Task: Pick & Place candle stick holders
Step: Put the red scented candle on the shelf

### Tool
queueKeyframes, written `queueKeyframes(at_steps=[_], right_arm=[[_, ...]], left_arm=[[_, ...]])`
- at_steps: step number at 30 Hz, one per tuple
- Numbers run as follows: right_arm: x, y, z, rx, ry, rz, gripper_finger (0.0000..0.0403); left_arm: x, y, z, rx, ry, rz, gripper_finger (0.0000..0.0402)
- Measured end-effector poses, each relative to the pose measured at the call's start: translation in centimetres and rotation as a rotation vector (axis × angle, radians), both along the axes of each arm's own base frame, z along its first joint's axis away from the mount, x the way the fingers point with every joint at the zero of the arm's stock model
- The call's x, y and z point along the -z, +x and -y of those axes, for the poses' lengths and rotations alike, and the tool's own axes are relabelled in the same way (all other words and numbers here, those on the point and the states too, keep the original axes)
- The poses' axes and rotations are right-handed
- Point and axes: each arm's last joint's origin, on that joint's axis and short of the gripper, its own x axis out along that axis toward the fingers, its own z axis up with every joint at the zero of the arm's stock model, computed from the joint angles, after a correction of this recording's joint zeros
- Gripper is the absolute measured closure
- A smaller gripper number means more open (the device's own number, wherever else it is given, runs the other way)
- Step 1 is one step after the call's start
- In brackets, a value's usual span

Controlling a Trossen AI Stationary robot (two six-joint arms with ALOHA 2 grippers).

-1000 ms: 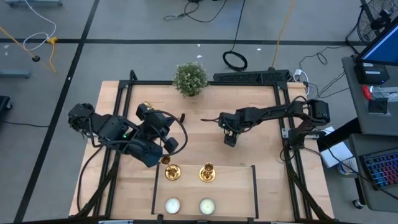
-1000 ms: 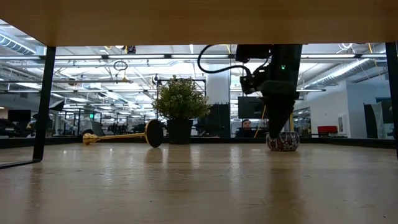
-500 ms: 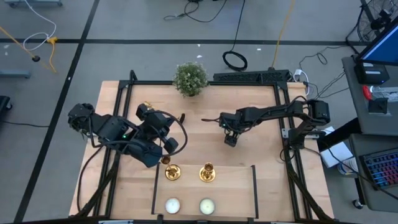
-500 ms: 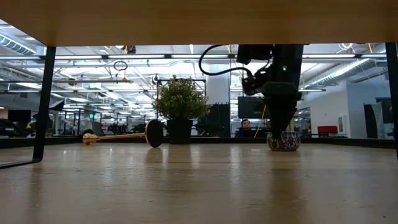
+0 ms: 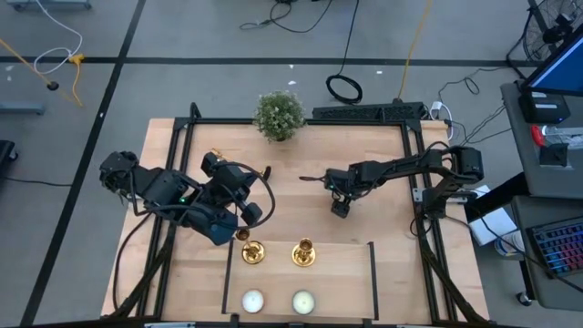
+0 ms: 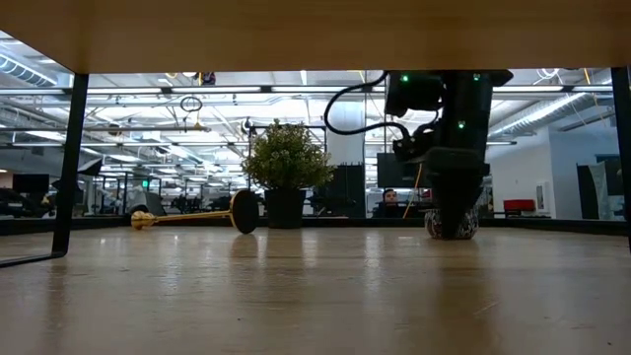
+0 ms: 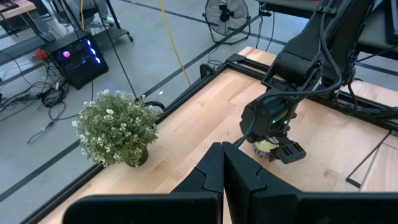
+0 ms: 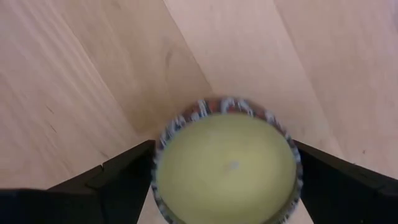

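Three brass holders are on the bench (image 5: 392,182): two (image 5: 253,252) (image 5: 303,252) upright near the front, one (image 6: 192,216) lying on its side near the plant (image 5: 279,115). Two white candles (image 5: 252,301) (image 5: 302,302) sit in front of the upright pair. The right pincer (image 5: 340,208) is spread around a pale-green candle (image 8: 227,167); the left pincer (image 7: 222,163) is pressed together, empty.

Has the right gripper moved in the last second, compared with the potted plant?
Yes. In the high view the right gripper has shifted slightly toward the front, away from the potted plant, and it now straddles the pale-green candle.
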Motion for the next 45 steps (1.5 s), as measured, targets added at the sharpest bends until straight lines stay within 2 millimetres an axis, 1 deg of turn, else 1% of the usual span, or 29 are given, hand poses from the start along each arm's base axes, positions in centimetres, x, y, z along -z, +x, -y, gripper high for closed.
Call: queueKeyframes(at_steps=[5, 13, 16, 21, 24, 27, 30, 34, 38, 40, 42, 45], right_arm=[[-0.1, 0.5, 0.1, 0.000, -0.008, 0.057, 0.0061], [-0.1, 0.4, 0.1, 0.000, -0.005, 0.043, 0.0064], [0.0, 0.1, 0.0, 0.013, 0.002, 0.012, 0.0077], [0.0, -0.1, 0.3, 0.069, 0.014, -0.003, 0.0112], [-0.4, -0.2, 0.3, 0.088, 0.018, 0.011, 0.0113], [-1.1, 0.2, 0.4, 0.093, 0.026, 0.041, 0.0113], [-2.8, 0.5, 0.3, 0.097, 0.067, 0.094, 0.0112], [-6.0, 0.8, 0.2, 0.112, 0.091, 0.181, 0.0107], [-10.4, 0.5, 0.2, 0.135, 0.091, 0.274, 0.0111], [-12.9, 0.2, 0.1, 0.150, 0.092, 0.364, 0.0111], [-15.1, -0.4, -0.1, 0.168, 0.102, 0.427, 0.0111], [-18.8, -1.3, -0.8, 0.202, 0.128, 0.591, 0.0111]], left_arm=[[0.0, 0.0, 0.0, -0.003, -0.006, 0.006, 0.0401], [0.0, 0.0, 0.0, -0.003, -0.007, 0.007, 0.0401], [0.0, 0.0, 0.0, -0.003, -0.007, 0.007, 0.0401], [0.0, 0.0, 0.0, -0.002, -0.004, 0.005, 0.0401], [0.0, 0.0, -0.1, -0.005, -0.004, 0.004, 0.0401], [0.0, 0.0, -0.1, -0.004, -0.004, 0.004, 0.0401], [0.0, 0.0, -0.1, -0.006, -0.004, 0.001, 0.0401], [0.0, 0.0, 0.0, 0.000, -0.005, -0.003, 0.0401], [0.1, -0.3, 0.3, 0.021, 0.004, -0.020, 0.0401], [0.1, -0.6, 0.4, 0.031, 0.014, -0.039, 0.0401], [0.0, -1.0, 0.4, 0.040, 0.017, -0.048, 0.0401], [-0.7, -2.3, 0.2, 0.042, 0.008, -0.036, 0.0401]])
